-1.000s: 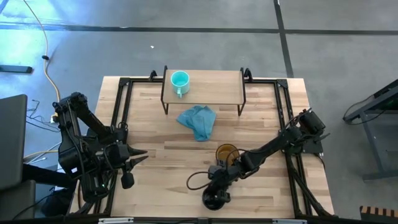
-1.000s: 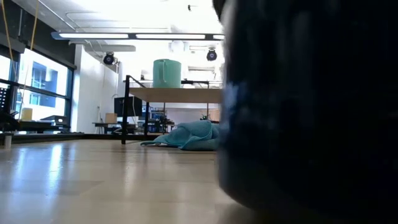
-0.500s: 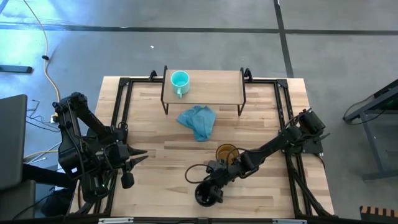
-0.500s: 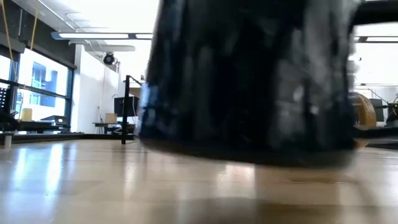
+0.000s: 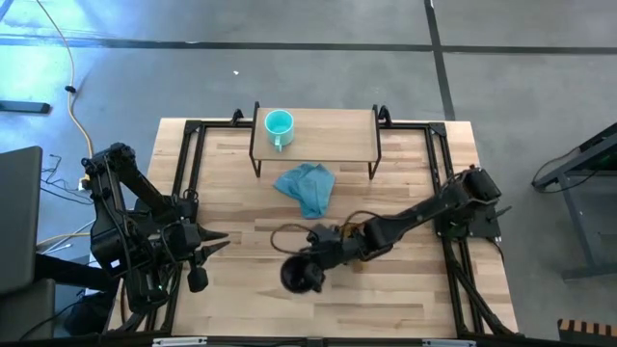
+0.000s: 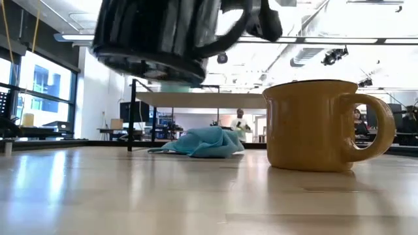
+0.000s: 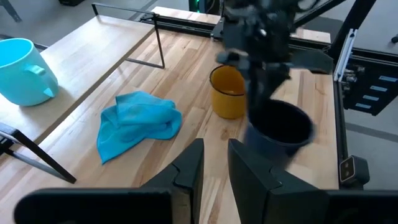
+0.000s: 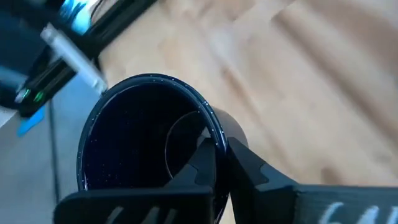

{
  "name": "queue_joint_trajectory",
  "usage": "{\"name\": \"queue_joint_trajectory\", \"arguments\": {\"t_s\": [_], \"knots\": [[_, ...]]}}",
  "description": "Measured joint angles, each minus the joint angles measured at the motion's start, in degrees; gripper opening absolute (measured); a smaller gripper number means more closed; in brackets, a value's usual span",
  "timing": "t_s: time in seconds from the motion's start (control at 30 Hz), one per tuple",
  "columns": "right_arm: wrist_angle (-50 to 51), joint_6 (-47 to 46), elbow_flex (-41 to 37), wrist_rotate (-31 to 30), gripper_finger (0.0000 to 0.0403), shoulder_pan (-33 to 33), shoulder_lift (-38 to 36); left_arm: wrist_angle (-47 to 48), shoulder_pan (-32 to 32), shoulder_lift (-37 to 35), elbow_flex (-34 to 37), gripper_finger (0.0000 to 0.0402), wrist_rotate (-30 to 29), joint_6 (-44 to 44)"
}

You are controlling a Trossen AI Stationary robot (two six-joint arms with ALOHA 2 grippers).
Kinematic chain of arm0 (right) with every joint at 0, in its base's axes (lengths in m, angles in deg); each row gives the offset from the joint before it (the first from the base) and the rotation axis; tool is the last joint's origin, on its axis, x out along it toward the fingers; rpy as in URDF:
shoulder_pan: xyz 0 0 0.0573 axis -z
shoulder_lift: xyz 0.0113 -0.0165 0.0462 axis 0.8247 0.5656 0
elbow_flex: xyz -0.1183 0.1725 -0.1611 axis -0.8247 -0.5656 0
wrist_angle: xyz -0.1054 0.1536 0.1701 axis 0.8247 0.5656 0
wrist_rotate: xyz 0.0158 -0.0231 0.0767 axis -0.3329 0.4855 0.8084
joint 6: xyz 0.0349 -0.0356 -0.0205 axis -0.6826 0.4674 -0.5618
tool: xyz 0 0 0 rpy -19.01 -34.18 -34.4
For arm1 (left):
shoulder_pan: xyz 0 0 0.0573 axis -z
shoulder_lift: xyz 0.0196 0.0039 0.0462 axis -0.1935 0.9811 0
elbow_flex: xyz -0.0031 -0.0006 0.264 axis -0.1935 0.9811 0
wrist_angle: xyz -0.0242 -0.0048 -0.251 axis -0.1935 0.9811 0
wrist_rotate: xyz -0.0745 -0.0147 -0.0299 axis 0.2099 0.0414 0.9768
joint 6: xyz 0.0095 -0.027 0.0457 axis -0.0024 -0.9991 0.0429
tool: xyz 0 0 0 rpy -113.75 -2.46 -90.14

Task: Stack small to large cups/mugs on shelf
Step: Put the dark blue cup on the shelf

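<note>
Around the amber-yellow mug (image 7: 227,92) on the tabletop (image 7: 199,127): the black mug (image 7: 280,127) hangs just beside it, gripped at the rim by the right gripper (image 7: 264,78). The blue-teal cloth (image 7: 138,121) lies near it, toward the shelf (image 7: 81,62), where the teal mug (image 7: 23,71) stands upright.

Illumination is bright and even. In the low view, ceiling strip lights (image 6: 163,38) and a window (image 6: 39,98) at far left supply the light; the ceiling is overexposed to near white. The tabletop (image 6: 130,189) carries broad soft glare, strongest at left. The black mug (image 6: 157,32), raised close to the low camera, is blurred. In the left wrist view it shows motion smear; the right wrist view renders the wood behind it out of focus.
</note>
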Motion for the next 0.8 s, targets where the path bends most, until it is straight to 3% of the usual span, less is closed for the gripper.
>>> {"name": "queue_joint_trajectory", "arguments": {"t_s": [0.33, 0.8], "knots": [[19.0, -1.28, 14.22, -10.92, 0.0, 5.63, 0.0, 1.34, 0.0, 0.0, 0.0, 0.0062, 0.0, 0.0], [33.61, -6.6, 25.52, -14.84, 0.0, 12.55, 0.0, 3.67, 0.0, 0.0, 0.0, 0.0062, -0.01, -0.02]]}}
